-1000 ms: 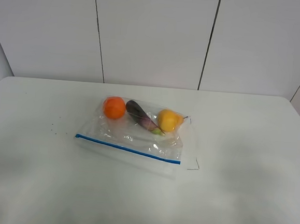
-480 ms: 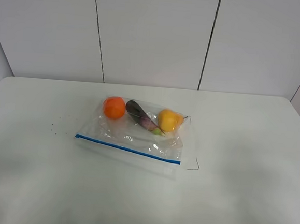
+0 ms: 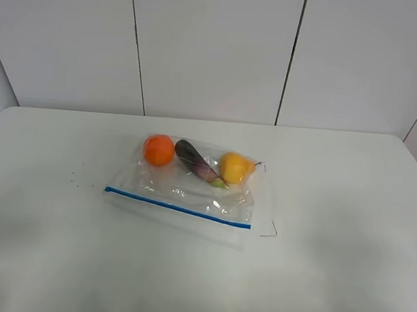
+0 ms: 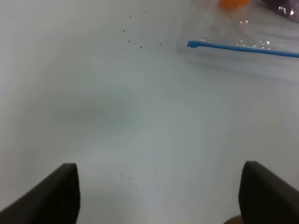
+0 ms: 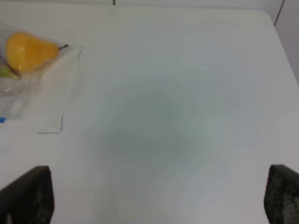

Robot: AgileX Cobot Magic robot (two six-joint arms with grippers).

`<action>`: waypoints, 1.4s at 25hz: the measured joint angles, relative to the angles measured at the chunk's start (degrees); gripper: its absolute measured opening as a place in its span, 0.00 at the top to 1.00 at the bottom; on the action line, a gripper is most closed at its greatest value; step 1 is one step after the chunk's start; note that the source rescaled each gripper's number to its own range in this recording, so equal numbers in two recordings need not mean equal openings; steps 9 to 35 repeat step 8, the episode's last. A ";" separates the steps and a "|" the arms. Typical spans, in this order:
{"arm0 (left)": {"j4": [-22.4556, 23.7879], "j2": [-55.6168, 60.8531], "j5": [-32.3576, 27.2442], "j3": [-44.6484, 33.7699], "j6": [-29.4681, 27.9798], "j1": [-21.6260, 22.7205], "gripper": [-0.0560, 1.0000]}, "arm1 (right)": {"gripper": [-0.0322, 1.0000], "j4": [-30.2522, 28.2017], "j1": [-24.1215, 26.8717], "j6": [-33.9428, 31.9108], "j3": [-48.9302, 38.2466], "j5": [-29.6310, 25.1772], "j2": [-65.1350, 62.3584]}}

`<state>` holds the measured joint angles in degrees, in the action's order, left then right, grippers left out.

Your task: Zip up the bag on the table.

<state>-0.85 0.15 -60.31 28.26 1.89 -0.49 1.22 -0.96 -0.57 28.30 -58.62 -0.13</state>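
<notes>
The clear bag (image 3: pixel 191 191) lies flat in the middle of the white table (image 3: pixel 349 210). Its blue zipper strip (image 3: pixel 178 207) runs along the near edge. An orange fruit (image 3: pixel 158 150), a purple vegetable (image 3: pixel 196 162) and a yellow pear (image 3: pixel 235 167) show through it. No arm shows in the exterior high view. In the left wrist view my left gripper (image 4: pixel 161 196) is open over bare table, short of the strip's end (image 4: pixel 191 44). In the right wrist view my right gripper (image 5: pixel 159 200) is open, off to the side of the pear (image 5: pixel 30 50).
Tiny dark specks (image 3: pixel 73 181) lie left of the bag and show in the left wrist view (image 4: pixel 135 44). A thin angled mark (image 3: pixel 271 232) sits at the bag's near right corner. White wall panels (image 3: pixel 213 48) stand behind the table.
</notes>
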 joint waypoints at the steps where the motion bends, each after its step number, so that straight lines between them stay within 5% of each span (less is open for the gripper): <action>1: 0.00 0.00 0.00 0.00 0.00 0.00 0.04 | 0.00 0.02 0.00 0.00 0.00 0.00 0.00; 35: 0.00 0.00 0.00 0.00 0.00 0.00 0.04 | 0.00 0.07 0.00 0.00 0.00 0.00 0.00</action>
